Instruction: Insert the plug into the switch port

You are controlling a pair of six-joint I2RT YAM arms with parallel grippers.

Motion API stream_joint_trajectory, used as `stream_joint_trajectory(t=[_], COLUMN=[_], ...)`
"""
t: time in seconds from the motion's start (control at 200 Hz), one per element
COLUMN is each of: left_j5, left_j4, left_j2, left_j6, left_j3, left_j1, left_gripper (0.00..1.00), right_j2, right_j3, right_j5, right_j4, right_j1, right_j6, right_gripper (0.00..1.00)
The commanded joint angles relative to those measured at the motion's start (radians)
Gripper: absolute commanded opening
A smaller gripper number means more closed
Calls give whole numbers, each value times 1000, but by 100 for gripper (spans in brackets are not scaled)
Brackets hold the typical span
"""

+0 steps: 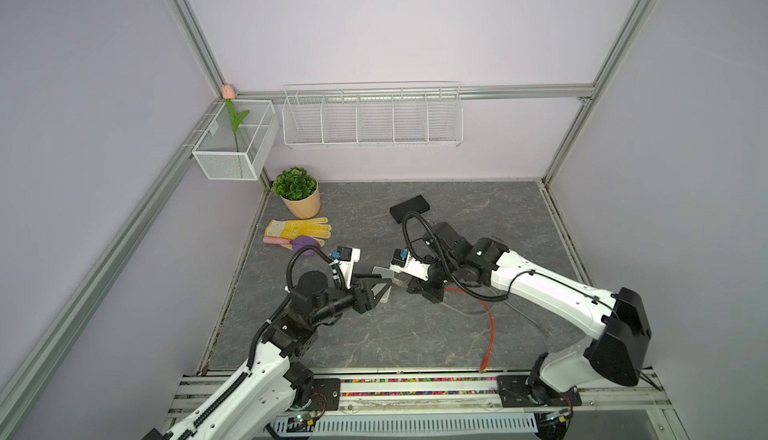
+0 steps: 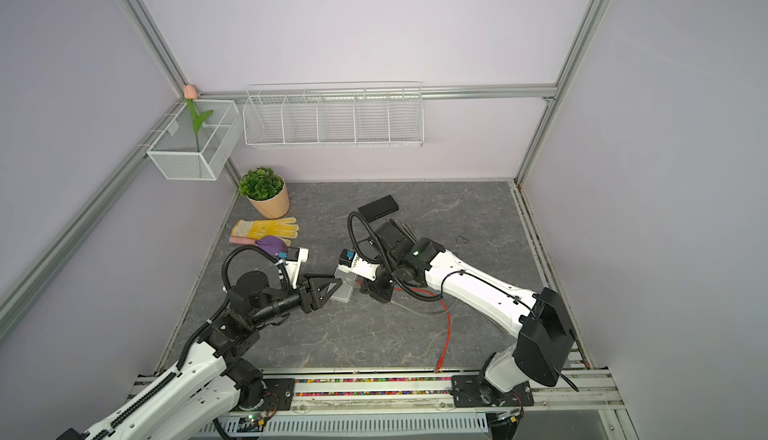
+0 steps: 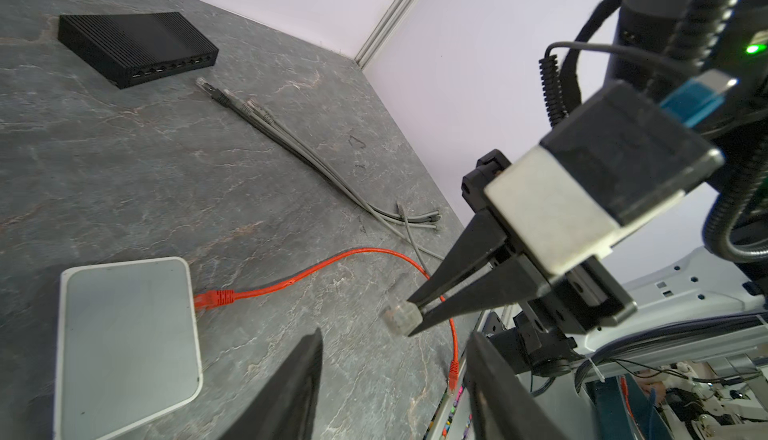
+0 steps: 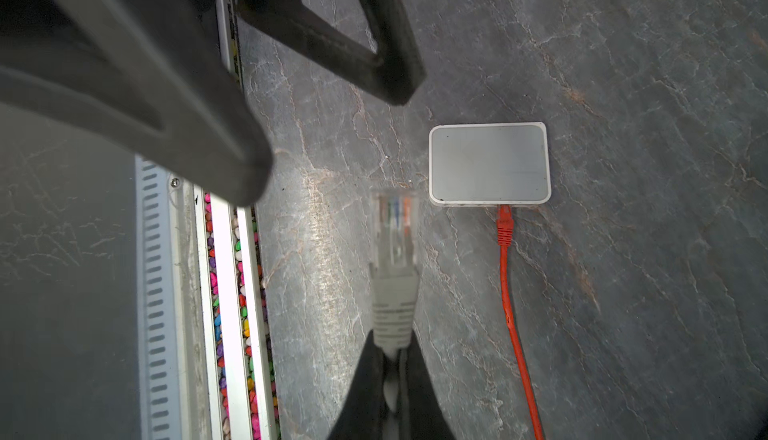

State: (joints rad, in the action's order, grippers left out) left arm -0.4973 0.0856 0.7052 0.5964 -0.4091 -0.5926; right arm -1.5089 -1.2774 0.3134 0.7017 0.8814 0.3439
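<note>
right gripper (image 4: 392, 348) is pinched tight on the grey boot of the plug (image 4: 394, 230), clear tip forward, looks lifted off the table (image 4: 623, 292). white switch (image 4: 490, 163) lies flat just ahead of the tip and off to one side. orange cable (image 4: 505, 234) is already seated in the switch edge facing the right gripper, so that edge is the port face. plug axis runs parallel to the orange connector, i.e. square to the port face, but it points past the switch corner, not at a port. tip sits about level with that edge. likely needs a small back-off, a side shift toward the orange connector, a drop to port height, then a push along the axis. left gripper (image 1: 386, 286) is spread and empty, hovering near the plug tip, on the side away from the switch. right arm owns the insert.
</note>
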Motion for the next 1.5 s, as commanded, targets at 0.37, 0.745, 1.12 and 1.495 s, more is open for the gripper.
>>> stream_joint_trajectory(t=[0.37,0.745,1.12,1.495], left_j5=[-41,-19,-53,-55], left_j4=[127,37,78,56], left_j2=[79,109,135,152], left_j6=[38,27,65,95], left_j3=[3,-25,-34,-67], left_j1=[-26,-36,-36,-36], left_gripper=[47,34,29,35], right_j2=[9,13,-7,-48], right_j3=[4,6,13,9], right_j5=[61,12,-126,-217], right_j4=[-10,-31,-59,-76], right_j1=[-2,0,34,62], right_j6=[5,-11,-19,-26], right_gripper=[6,6,6,7])
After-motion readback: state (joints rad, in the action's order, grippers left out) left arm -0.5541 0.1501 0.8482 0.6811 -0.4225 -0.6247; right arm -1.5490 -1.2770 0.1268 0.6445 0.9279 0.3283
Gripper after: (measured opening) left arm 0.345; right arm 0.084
